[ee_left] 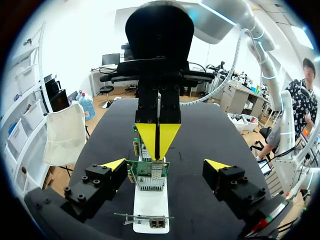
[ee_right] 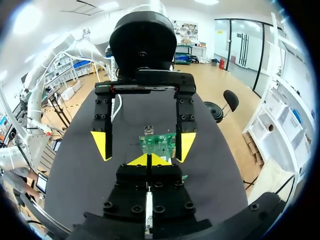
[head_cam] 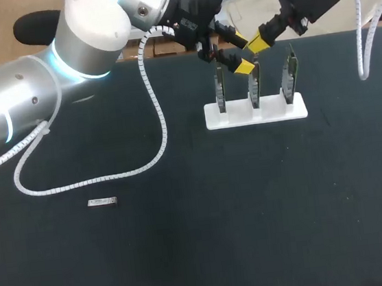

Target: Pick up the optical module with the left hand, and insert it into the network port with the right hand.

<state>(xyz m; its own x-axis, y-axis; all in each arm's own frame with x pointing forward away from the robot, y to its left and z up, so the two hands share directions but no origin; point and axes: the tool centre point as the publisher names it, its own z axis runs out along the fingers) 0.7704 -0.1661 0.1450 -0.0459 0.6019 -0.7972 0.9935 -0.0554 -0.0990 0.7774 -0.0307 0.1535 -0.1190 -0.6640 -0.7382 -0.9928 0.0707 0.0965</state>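
One optical module lying alone; two grippers meeting over three upright cards.

Far left on the dark table (head_cam: 256,232), a single small optical module (head_cam: 102,202) lies flat, well apart from everything else; one white spiral cable (head_cam: 156,129) droops from the left arm onto the table; that arm reaches past the middle, the left gripper (ee_left: 166,165) spread wide with nothing held, over the cards; one white stand (head_cam: 257,113) carries three circuit cards (head_cam: 255,84) on edge; the right gripper (ee_right: 148,160) slants down from the far right, its tips pressed together on nothing, close above the cards.
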